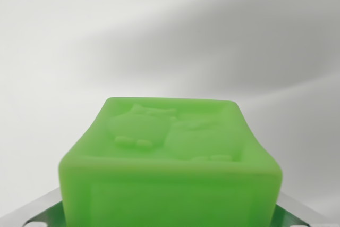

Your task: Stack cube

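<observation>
One green cube (170,163) shows, and no second cube.

The cube (170,168) is a bright, slightly translucent lime green, the same shade on every face that shows. Its upper face carries a raised relief pattern in that green: two rounded, owl-like figures side by side inside a raised border. The fingers (40,211) at the bottom corners of the wrist view are pale silver-grey metal with darker green patches. Behind, the surface is plain white with soft, blurred grey shading.
</observation>
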Action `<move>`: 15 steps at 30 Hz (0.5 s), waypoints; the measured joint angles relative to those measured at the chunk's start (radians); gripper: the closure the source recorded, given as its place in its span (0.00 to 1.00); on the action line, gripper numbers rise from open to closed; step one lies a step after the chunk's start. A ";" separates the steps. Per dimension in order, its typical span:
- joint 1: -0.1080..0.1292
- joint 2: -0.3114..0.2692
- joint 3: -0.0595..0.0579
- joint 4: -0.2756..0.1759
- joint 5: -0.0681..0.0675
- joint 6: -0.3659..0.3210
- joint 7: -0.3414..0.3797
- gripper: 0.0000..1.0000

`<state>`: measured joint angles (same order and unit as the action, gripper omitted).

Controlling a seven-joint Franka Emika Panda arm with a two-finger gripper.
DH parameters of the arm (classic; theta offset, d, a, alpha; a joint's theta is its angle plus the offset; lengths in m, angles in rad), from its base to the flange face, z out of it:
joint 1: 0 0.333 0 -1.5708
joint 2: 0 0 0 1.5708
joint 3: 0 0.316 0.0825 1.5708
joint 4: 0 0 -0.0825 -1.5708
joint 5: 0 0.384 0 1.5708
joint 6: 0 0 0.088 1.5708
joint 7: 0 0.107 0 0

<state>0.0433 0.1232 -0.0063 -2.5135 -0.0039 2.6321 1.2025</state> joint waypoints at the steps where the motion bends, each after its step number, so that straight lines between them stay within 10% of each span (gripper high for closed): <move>1: -0.003 -0.001 -0.001 -0.001 0.000 0.000 -0.006 1.00; 15: -0.047 -0.009 -0.018 -0.014 0.005 0.005 -0.088 1.00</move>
<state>-0.0040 0.1146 -0.0243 -2.5274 0.0009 2.6374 1.1148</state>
